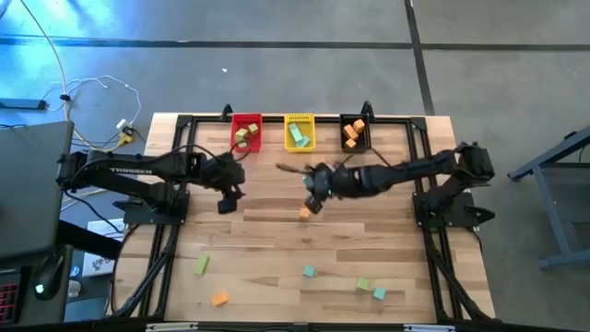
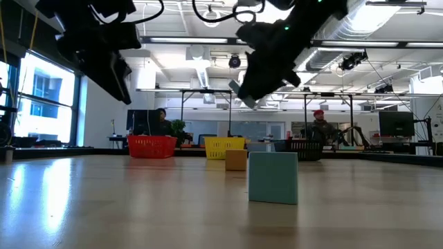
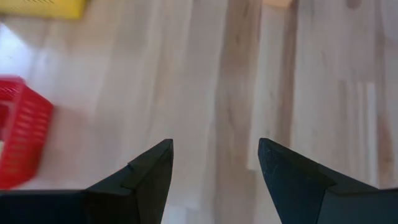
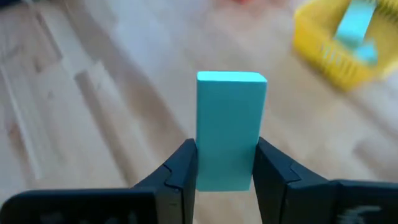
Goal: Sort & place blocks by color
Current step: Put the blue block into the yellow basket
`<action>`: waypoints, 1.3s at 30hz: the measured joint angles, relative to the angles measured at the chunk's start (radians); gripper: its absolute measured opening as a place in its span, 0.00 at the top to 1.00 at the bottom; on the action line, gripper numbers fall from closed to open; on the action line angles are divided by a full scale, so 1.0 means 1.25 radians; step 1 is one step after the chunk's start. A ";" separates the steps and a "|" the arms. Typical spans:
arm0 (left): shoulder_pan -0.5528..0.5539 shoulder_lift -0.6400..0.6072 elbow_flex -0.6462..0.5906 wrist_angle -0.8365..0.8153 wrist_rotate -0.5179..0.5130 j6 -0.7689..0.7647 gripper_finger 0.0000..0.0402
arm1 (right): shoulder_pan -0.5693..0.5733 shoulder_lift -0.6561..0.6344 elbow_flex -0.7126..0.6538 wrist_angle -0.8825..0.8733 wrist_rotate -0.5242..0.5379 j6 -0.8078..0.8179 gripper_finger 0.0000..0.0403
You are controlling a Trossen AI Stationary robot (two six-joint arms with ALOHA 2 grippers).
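Teal block [image 2: 273, 178] nearest on wood table [image 2: 104, 207]; lab w/ ppl [image 2: 320, 124] behind.

teal bar [image 4: 231, 129] between black fingers [image 4: 179, 180]. pale wood-grain desk [image 1: 277, 267], streaked in lighter and darker planks. red bin [image 1: 246, 132] with yellow-green blocks [image 1: 242, 138]; yellow bin [image 1: 299, 132] with teal blocks [image 1: 297, 136]; black bin [image 1: 355, 132] with orange blocks [image 1: 351, 135]. loose on the desk: orange cube [image 1: 304, 213], yellow-green bar [image 1: 201, 266], orange piece [image 1: 219, 299], teal cube [image 1: 309, 271], green cube [image 1: 363, 284], teal cube [image 1: 379, 293]. grey floor [image 1: 277, 65].
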 joint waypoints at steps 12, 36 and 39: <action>-0.108 0.000 0.000 -0.104 -0.001 -0.179 0.45 | -0.216 0.002 0.000 0.163 -0.030 -0.194 0.77; -0.344 0.000 0.000 -0.132 -0.004 -0.514 0.45 | -0.366 0.206 0.001 0.391 -0.137 -0.134 0.77; -0.385 0.000 0.000 -0.131 -0.007 -0.562 0.45 | -0.366 0.211 0.001 0.394 -0.126 -0.110 0.70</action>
